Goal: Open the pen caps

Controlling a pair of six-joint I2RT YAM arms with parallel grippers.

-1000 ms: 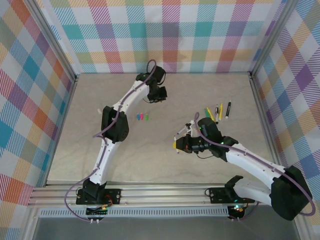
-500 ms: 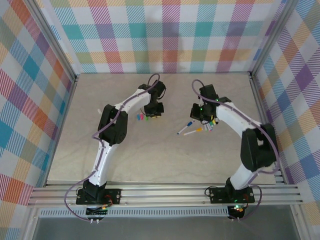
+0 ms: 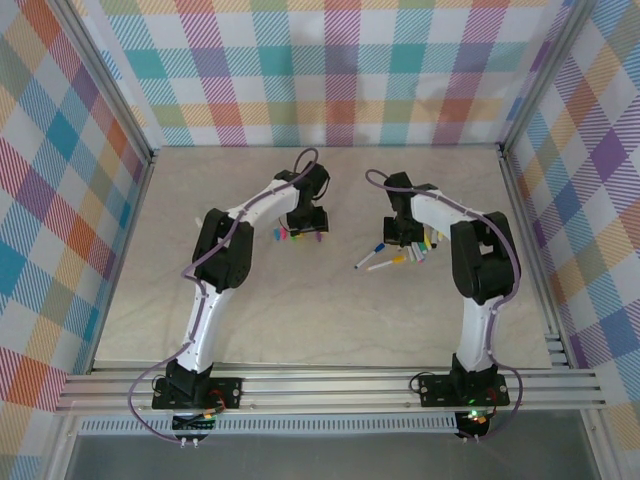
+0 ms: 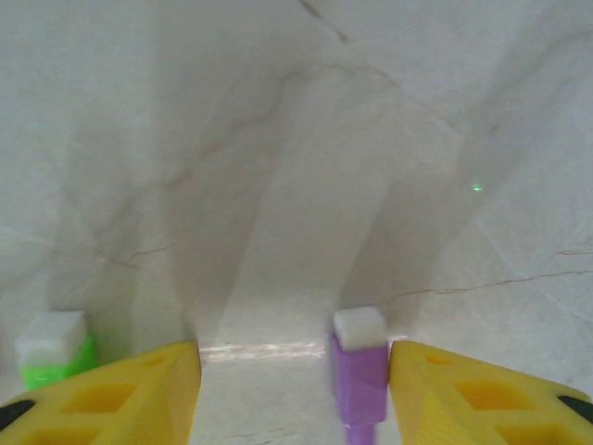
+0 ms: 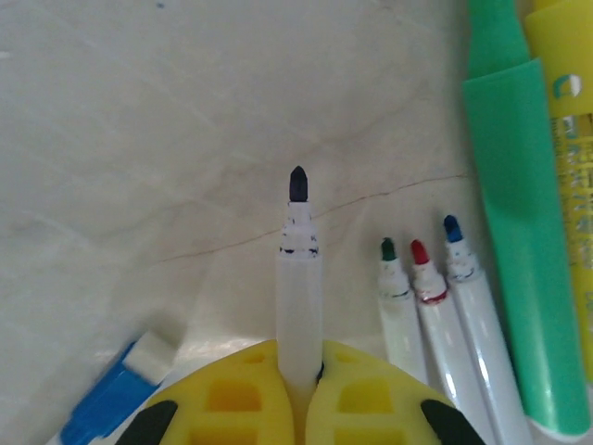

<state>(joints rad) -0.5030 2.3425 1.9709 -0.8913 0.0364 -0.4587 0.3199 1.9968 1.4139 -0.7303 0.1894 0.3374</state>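
Purple pen cap (image 4: 359, 375) lies flat on the surface (image 4: 278, 139) between the parted fingers of the left gripper (image 4: 293, 371). Green pen cap (image 4: 56, 357) sits left of it, outside those fingers. Well right of the purple cap, the right gripper (image 5: 298, 371) is clamped on an uncapped white pen (image 5: 298, 287).

Pale veined table (image 3: 300, 310) bearing caps and pens.
Left of centre lie a green cap (image 4: 54, 357) and a purple cap (image 4: 359, 375), apart; to the right, three slim white pens (image 5: 431, 311) side by side, a green marker (image 5: 505, 204) and a yellow marker (image 5: 567, 139) beside them, a blue-ended pen (image 5: 107, 408) nearby.
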